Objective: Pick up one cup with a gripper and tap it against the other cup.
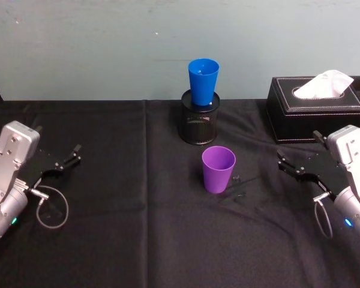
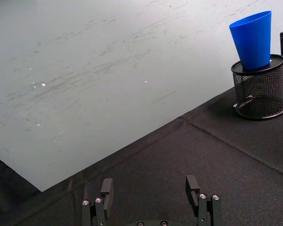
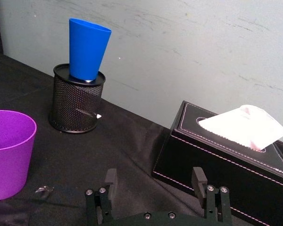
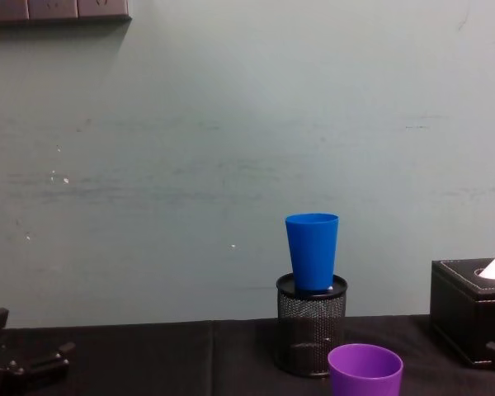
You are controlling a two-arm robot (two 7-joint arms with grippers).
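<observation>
In the head view the purple cup [image 1: 218,169] stands upright on the black cloth [image 1: 138,240], near the middle of the table. Behind it the blue cup [image 1: 203,81] stands on top of the mesh pen holder [image 1: 199,126], so the two cups are apart. The left gripper [image 1: 74,156] lies far to the left. The right gripper [image 1: 282,162] lies to the right, in front of the tissue box [image 1: 318,120]. Both are well apart from the cups. In the left wrist view the left gripper [image 2: 150,188] is released, its fingers [image 2: 107,189] spread and holding nothing, and the blue cup [image 2: 252,40] on the pen holder [image 2: 260,92] is far ahead. In the right wrist view the right gripper [image 3: 154,179] is also released and empty, with the purple cup [image 3: 9,150] to one side and the tissue box [image 3: 217,160] just ahead. In the chest view the purple cup [image 4: 365,371] stands before the pen holder [image 4: 309,330]. Both cups have plain sides, and no writing can be read.
</observation>
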